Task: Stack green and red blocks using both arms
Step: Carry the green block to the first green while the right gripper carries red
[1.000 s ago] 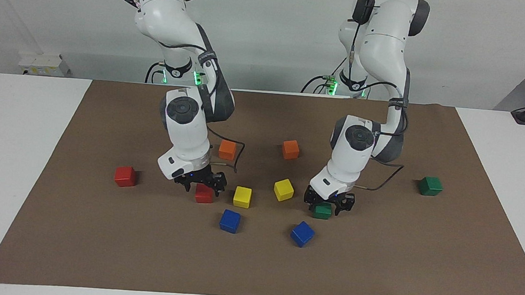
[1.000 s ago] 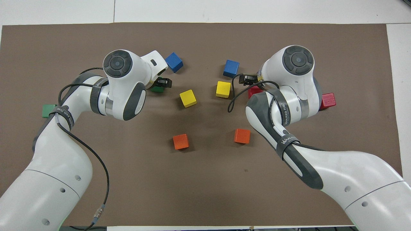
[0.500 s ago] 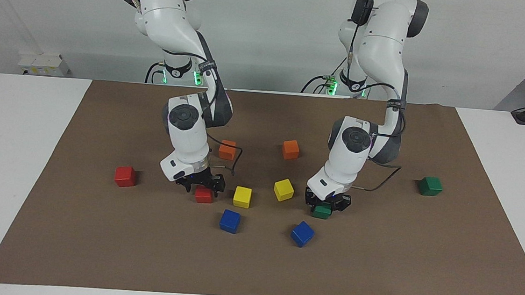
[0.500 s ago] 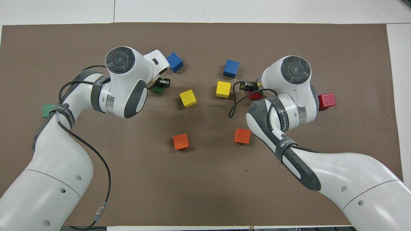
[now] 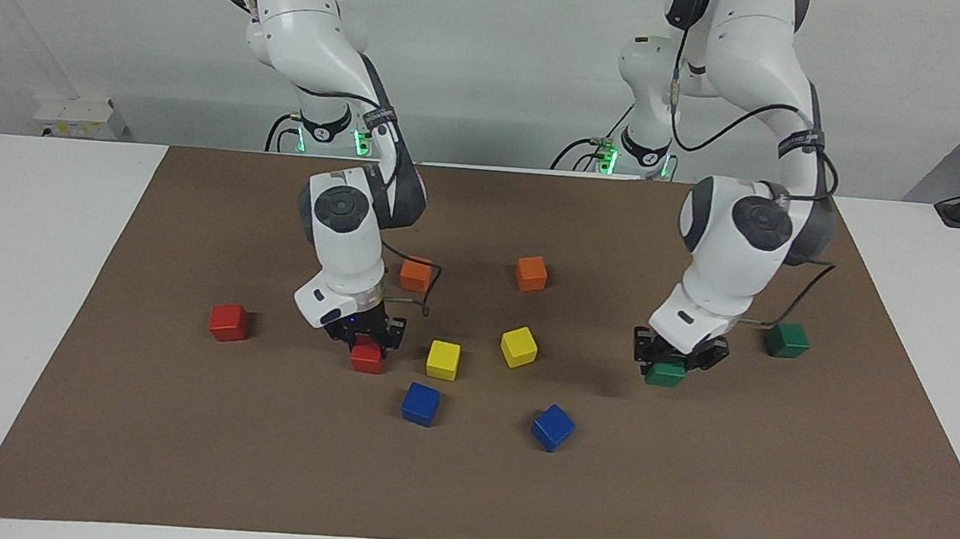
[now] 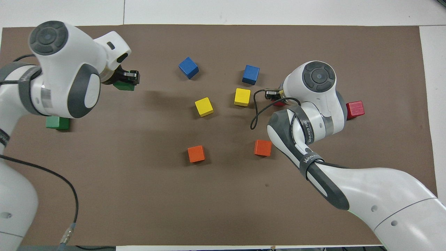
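Note:
My left gripper [image 5: 677, 361] is shut on a dark green block [image 5: 664, 375] and holds it well above the mat, beside the second green block [image 5: 786, 339]. In the overhead view this gripper [image 6: 126, 78] and its green block [image 6: 124, 85] are over the mat at the left arm's end, with the second green block [image 6: 57, 122] nearer the robots. My right gripper [image 5: 368, 340] is down on a red block [image 5: 367, 359] that rests on the mat, fingers closed on its sides. The second red block [image 5: 228, 322] lies toward the right arm's end.
Two orange cubes [image 5: 415, 274] [image 5: 532, 273], two yellow cubes [image 5: 443, 359] [image 5: 518, 346] and two blue cubes [image 5: 421, 403] [image 5: 552, 427] lie on the brown mat [image 5: 174, 451] between the arms. The nearest yellow cube is close beside the right gripper.
My left gripper closed on the green block, lifted it and carried it toward the left arm's end. My right gripper lowered over the red block and narrowed its fingers onto it.

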`<state>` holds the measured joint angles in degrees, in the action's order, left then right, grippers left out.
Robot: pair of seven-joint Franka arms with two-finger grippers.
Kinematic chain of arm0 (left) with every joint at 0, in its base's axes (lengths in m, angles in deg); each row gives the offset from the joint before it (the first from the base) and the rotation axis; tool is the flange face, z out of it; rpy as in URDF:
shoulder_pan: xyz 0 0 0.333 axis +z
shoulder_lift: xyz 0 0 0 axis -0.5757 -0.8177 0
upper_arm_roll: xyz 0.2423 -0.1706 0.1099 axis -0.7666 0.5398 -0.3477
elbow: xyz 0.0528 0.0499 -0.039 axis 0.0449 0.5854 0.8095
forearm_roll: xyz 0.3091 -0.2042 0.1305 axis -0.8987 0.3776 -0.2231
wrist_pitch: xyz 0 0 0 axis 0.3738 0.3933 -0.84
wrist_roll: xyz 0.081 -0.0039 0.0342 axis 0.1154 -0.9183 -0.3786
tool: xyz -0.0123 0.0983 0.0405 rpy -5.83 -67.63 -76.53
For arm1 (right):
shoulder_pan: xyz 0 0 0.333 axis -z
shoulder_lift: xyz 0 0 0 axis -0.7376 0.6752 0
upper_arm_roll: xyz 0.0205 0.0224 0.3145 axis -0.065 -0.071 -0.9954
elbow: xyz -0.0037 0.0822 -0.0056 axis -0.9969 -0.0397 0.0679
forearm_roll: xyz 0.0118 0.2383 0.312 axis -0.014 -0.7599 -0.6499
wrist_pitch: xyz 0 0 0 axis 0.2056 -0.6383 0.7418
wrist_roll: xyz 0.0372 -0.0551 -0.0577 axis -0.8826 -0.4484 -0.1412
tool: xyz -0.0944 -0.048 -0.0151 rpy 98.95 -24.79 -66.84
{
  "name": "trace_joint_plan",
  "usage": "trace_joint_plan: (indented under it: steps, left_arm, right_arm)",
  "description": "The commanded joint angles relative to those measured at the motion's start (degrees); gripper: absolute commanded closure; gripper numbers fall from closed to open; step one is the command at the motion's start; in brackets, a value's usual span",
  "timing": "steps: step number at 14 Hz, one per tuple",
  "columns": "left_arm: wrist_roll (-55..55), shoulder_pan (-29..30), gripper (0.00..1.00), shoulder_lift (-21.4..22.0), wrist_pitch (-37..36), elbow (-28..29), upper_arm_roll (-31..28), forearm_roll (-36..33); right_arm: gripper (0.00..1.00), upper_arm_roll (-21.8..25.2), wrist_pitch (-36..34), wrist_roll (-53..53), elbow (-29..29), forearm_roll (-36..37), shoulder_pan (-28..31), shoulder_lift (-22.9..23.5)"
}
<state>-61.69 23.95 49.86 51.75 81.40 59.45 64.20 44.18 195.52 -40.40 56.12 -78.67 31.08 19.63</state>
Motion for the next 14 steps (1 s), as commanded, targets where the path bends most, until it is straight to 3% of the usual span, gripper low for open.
trace_joint_plan:
  steps: [1, 3, 5, 9, 14]
  left_arm:
    - [-8.08, 5.02, 1.0, 6.68, -0.22, 8.66, 0.17, 0.85]
    - [-15.9, 10.03, 1.0, 9.32, -0.13, 11.57, 0.34, 0.85]
    - [-21.27, 14.51, 1.0, 10.82, -0.13, 13.07, 0.34, 0.93]
    - [-24.11, 21.2, 1.0, 11.97, 1.09, 15.52, 0.34, 1.11]
    - [-24.2, 24.9, 1.0, 13.56, 12.33, 23.43, 0.34, 3.57]
  right_arm:
    - [1.0, -0.35, -10.17, -4.65, -8.53, 0.84, 1.76, -0.98]
    - [1.0, -0.35, -11.78, -12.19, -9.53, 0.84, 5.44, -1.33]
    - [1.0, -0.35, -12.05, -17.83, -6.82, 0.66, 8.7, -3.87]
    - [1.0, -0.35, -14.23, -29.96, -3.64, 0.4, 16.6, -8.36]
    - [1.0, -0.35, -14.69, -34.81, 3.2, -0.39, 21.71, -13.37]
